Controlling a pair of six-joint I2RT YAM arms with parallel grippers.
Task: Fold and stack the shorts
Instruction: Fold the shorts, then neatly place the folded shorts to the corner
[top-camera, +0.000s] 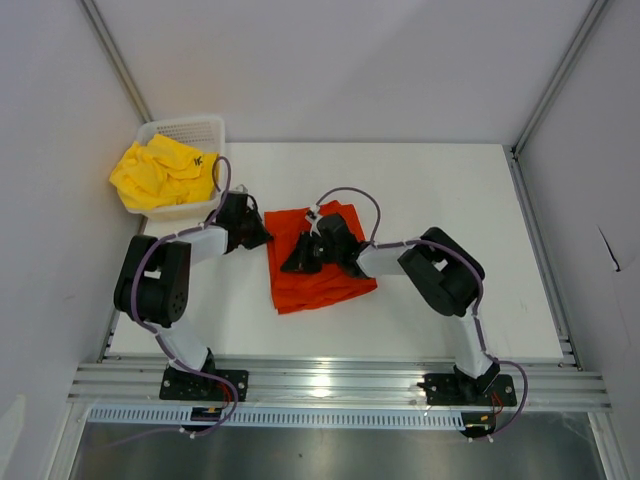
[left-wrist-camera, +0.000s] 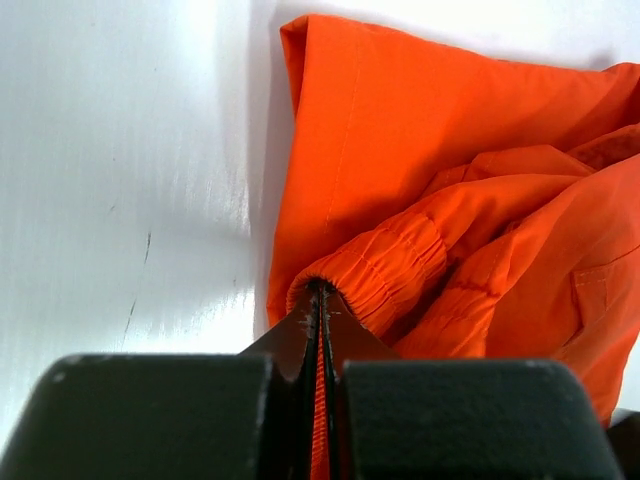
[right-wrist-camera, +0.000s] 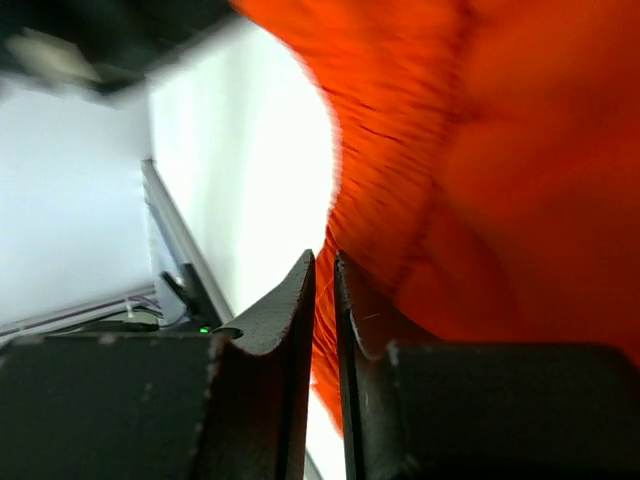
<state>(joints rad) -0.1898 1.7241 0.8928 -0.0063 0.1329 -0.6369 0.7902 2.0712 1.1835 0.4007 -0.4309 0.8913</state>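
The left gripper (left-wrist-camera: 320, 292) is clamped on the elastic waistband of the crumpled orange-red fabric shorts (left-wrist-camera: 430, 150), which spread up and right from its fingers. The right gripper (right-wrist-camera: 322, 262) pinches a fold near their middle. The shorts lie mid-frame in the top view, long axis roughly top-to-bottom. The bright yellow fabric shorts (top-camera: 163, 172) fill the white mesh plastic basket (top-camera: 190, 124), upper left.

You see the orange shorts (top-camera: 322, 286) bunched at centre frame, elastic waistband gathered; the yellow shorts (top-camera: 158, 172) lie crumpled at upper left.
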